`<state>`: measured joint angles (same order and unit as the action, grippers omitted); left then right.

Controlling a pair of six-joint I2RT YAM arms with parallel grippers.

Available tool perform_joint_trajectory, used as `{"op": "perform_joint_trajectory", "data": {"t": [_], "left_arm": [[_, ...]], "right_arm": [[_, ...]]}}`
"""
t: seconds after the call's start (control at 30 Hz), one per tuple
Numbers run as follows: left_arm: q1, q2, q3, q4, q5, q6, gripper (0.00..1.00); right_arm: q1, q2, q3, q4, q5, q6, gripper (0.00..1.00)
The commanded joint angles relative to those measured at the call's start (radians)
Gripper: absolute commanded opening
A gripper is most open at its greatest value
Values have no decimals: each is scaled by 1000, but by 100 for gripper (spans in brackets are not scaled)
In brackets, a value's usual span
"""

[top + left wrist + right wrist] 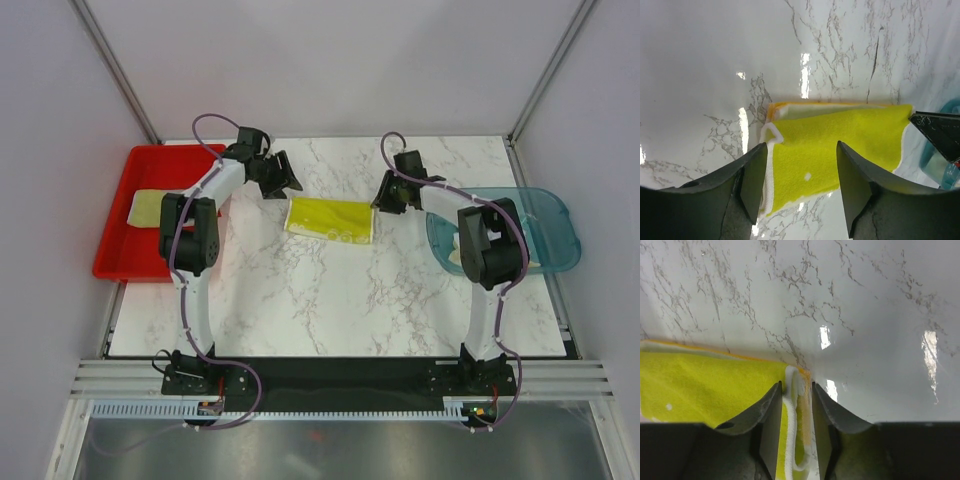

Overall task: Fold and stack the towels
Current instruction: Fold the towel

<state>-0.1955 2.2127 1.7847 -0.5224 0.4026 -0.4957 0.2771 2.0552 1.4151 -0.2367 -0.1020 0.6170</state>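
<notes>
A folded yellow-green towel (330, 219) with a white hem lies on the marble table at mid-back; it also shows in the left wrist view (840, 140) and the right wrist view (705, 385). My left gripper (285, 178) is open and hovers over the towel's left end (799, 172). My right gripper (385, 197) is partly open at the towel's right edge, the folded layers loose between its fingers (796, 405). Another pale yellow towel (150, 207) lies in the red tray. A cream towel (458, 255) lies in the teal bin, mostly hidden by my right arm.
The red tray (118, 240) stands at the left edge of the table. The translucent teal bin (550, 225) stands at the right edge. Grey walls enclose the table at the back and on both sides.
</notes>
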Motion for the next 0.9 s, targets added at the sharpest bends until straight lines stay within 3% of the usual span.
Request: {"op": "perform_joint_trajectory", "data": {"t": [0.0,0.23,0.4,0.87], "left_arm": [[7,-85,39,13,51,32,66],[5,-153,-19,13,79,49,70],[2,-128,-70,48,206,30,62],[-12,-2,-116,157,263,3,58]], "right_arm": [[-4,-111,-18,28,8,-2,40],[-4,-217,-109,20,-47,-32,42],[-3,-237,-192,45,-123,-59,39],[-4,-225,-366,309,-318,-49,42]]}}
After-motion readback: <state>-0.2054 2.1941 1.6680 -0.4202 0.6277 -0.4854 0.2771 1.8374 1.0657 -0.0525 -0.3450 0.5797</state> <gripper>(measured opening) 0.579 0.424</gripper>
